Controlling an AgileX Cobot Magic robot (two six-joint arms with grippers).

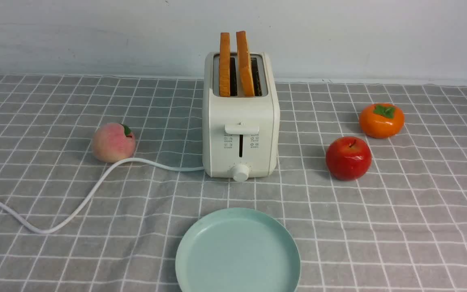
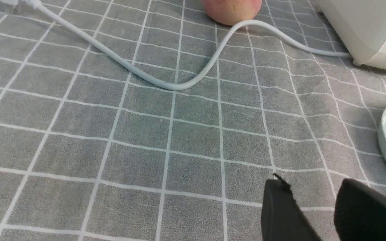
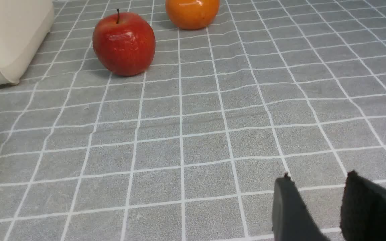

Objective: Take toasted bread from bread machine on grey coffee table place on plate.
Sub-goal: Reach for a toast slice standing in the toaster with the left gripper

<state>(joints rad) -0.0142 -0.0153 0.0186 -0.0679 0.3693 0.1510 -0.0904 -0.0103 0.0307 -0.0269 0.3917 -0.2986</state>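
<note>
— Where's the toast?
— Standing in the toaster, behind the plate. The left gripper and right gripper gape, empty.
— Risk?
— A crooked pull could jam a slice or drag the toaster.

A staged kitchen-style tabletop, more test bench than lived-in home: a counter draped in grey checked cloth runs to a plain pale wall. A bread machine stands mid-counter, with a plate at its 6 o'clock, a peach at 9 o'clock and an apple at 3 o'clock, all neatly spaced.
</note>
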